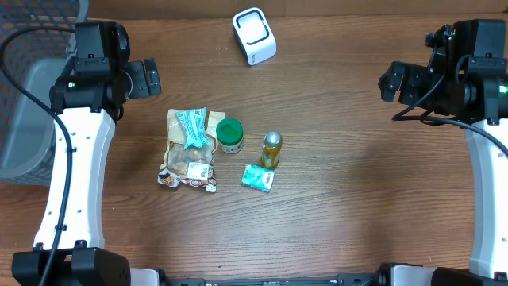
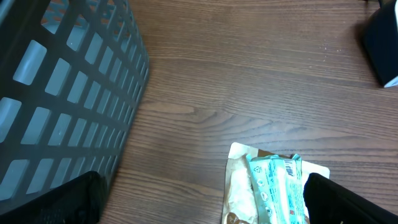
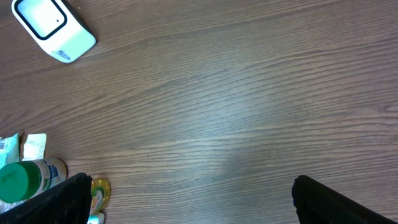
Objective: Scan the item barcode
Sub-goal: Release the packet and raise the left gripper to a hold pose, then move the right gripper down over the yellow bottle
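Several items lie in a cluster at mid-table: a crinkled snack bag (image 1: 189, 163) with a teal packet (image 1: 193, 127) on top, a green-lidded jar (image 1: 230, 135), a small gold bottle (image 1: 271, 149) and a small teal pack (image 1: 257, 178). The white barcode scanner (image 1: 254, 36) stands at the back centre. My left gripper (image 1: 147, 77) hovers open up and left of the cluster; in its wrist view (image 2: 202, 202) the bag (image 2: 239, 186) and teal packet (image 2: 277, 186) lie between its fingers. My right gripper (image 1: 394, 82) hangs open far to the right, over bare wood (image 3: 193, 199). Neither holds anything.
A grey lattice basket (image 1: 28, 119) stands at the table's left edge, close beside the left arm (image 2: 62, 93). The right wrist view shows the scanner (image 3: 53, 28) at top left and the jar (image 3: 25, 180) at bottom left.
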